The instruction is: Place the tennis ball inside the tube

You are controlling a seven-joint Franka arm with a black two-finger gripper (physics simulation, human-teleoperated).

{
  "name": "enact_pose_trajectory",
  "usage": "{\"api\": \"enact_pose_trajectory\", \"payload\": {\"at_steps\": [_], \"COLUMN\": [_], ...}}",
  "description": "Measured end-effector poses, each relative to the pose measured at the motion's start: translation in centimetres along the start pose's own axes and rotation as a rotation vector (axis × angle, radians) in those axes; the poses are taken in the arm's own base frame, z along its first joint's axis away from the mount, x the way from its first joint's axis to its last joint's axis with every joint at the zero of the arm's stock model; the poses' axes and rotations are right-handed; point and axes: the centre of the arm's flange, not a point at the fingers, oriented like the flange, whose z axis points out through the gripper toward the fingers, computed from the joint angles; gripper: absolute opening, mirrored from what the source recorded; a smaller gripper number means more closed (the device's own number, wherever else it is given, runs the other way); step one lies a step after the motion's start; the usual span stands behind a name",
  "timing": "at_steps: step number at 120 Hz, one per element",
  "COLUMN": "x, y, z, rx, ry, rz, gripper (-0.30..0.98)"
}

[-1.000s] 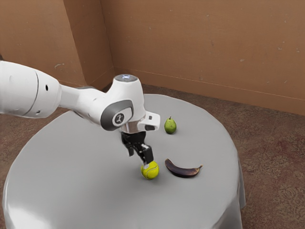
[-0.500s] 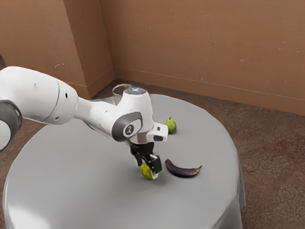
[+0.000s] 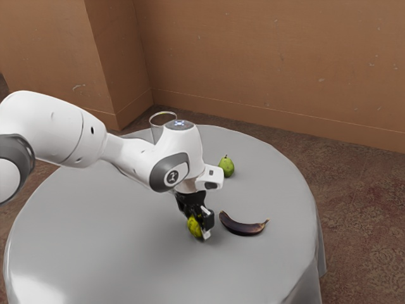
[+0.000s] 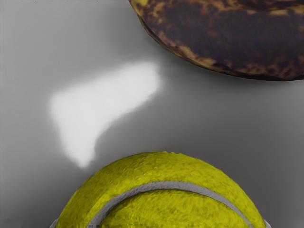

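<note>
- Your pincer (image 3: 199, 229): holding the tennis ball (image 4: 166, 209), 2 fingers (image 3: 208, 220) against it from 2 sides, tilted a bit.
- Ball: 1, yellow with pale seam, outside the tube (image 3: 156, 133), down at table level; can't tell if it touches the tabletop.
- 1 banana (image 3: 242, 228): dark brown, lying near your ball, on the exterior view's right of it, apart from it.
- 1 pear (image 3: 226, 167): green, stem up, farther back than the banana.
- Tube: 1, clear, round rim up, well apart from your pincer, partly hidden behind your arm (image 3: 57, 130).
- Table (image 3: 101, 234): round, grey cloth, under all 4 things.
</note>
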Motion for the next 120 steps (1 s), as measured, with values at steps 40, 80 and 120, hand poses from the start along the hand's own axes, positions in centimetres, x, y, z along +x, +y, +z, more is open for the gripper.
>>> {"api": "enact_pose_trajectory", "payload": {"at_steps": [40,80,120], "x": [-0.7,-3.4,-4.5], "y": [-0.3,-3.0,-7.2], "z": [-8.9,-19.2,-25.9], "rx": [0.034,0.066,0.097], "ry": [0.063,0.068,0.012], "rz": [-0.026,-0.104,-0.165], "gripper": [0.19,0.15,0.19]}}
